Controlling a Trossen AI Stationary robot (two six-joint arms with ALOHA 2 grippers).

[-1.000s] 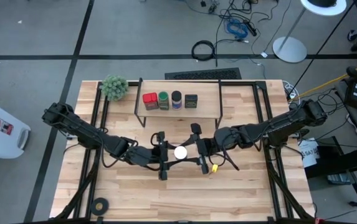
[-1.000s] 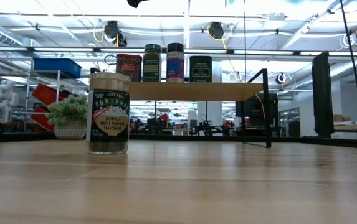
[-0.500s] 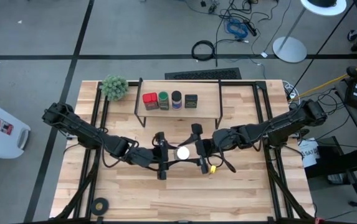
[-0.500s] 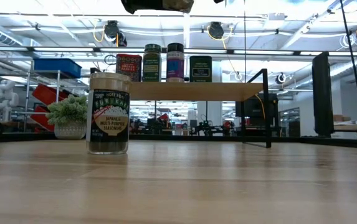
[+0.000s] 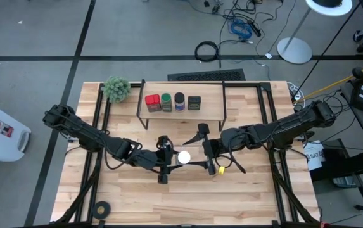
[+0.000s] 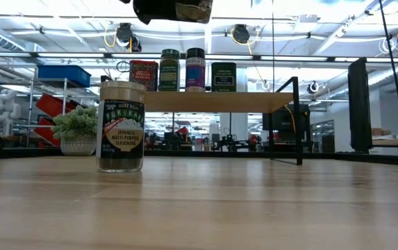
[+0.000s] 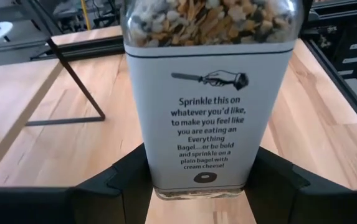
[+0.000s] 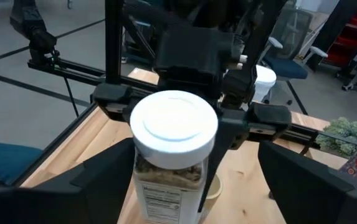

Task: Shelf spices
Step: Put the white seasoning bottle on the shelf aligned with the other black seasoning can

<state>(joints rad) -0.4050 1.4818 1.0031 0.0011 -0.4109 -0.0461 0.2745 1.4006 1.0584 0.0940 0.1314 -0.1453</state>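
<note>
Label [image 7: 206,134] readable: left wrist only | white lid [image 8: 174,122]: right wrist

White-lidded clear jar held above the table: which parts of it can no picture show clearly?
Held by the left gripper, right gripper open beside it, the white-lidded clear jar:
- Low view: upper part cut off by the top edge.
- Left wrist view: lid cut off by the top edge.
- High view: label hidden under the lid.
</note>
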